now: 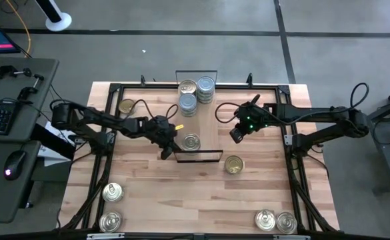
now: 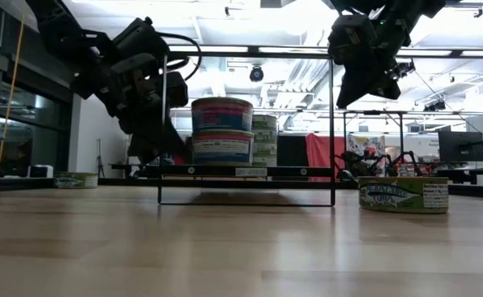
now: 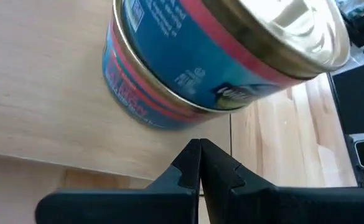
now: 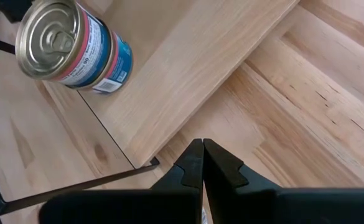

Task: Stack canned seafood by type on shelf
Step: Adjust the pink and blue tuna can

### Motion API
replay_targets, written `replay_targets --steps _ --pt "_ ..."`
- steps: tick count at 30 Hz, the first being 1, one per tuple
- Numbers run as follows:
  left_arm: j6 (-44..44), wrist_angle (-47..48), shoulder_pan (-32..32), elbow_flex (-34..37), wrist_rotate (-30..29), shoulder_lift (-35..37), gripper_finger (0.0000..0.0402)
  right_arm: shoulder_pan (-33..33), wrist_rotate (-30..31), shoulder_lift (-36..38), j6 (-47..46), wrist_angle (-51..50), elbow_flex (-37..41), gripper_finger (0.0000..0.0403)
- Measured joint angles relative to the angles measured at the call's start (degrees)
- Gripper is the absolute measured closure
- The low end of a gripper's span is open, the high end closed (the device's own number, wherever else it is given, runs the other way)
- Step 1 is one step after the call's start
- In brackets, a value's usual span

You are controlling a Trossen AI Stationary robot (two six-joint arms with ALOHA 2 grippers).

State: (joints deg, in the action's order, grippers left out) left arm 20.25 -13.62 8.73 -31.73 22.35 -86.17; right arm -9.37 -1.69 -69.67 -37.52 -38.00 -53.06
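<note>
The shelf (image 1: 205, 123) is a light-wood plank with black wire end frames, lying mid-table. A two-high stack of blue-and-red tins (image 1: 191, 141) stands near its near end, also seen in the left wrist view (image 3: 219, 56), the right wrist view (image 4: 70, 46) and the low view (image 2: 222, 130). More tins stand at the plank's far end: a gold-topped one (image 1: 189, 87), a silver-topped stack (image 1: 206, 85) and a silver-topped tin (image 1: 188, 103). My left gripper (image 1: 167, 153) is shut, just left of the two-high stack at the plank's edge. My right gripper (image 1: 235, 137) is shut, raised over the tabletop right of the plank.
Loose tins stand on the tabletop: a gold one (image 1: 234, 164) right of the shelf's near end, one far left (image 1: 127, 105), two at the near left corner (image 1: 113, 193) (image 1: 111, 221), two at the near right (image 1: 267, 220) (image 1: 286, 221). A desk with a keyboard stands left of the table.
</note>
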Motion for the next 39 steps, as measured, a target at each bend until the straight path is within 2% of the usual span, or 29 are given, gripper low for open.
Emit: replay_targets --steps 5,13,26,35,39 --pt "0.59 -4.23 -0.01 -0.31 1.8 -2.5 0.0401 0.0 0.0 0.0 -0.17 0.18 0.0 0.0403" --pt "-0.63 -4.13 -0.17 -3.66 2.59 -5.08 0.0401 0.0 0.2 0.0 -1.4 1.02 0.0 0.0403" --pt "-4.22 -4.6 1.09 -8.11 0.7 -7.85 0.0402 0.0 0.14 0.01 -4.42 5.69 0.0 0.0403" --pt "-3.98 -10.47 4.25 -8.35 -2.36 -7.83 0.0401 -0.02 -0.41 0.02 -3.21 5.73 0.0 0.0403" --pt "-1.04 -9.47 6.83 -8.34 -0.23 -7.09 0.0401 0.0 -1.86 0.02 -0.78 5.66 0.0 0.0403"
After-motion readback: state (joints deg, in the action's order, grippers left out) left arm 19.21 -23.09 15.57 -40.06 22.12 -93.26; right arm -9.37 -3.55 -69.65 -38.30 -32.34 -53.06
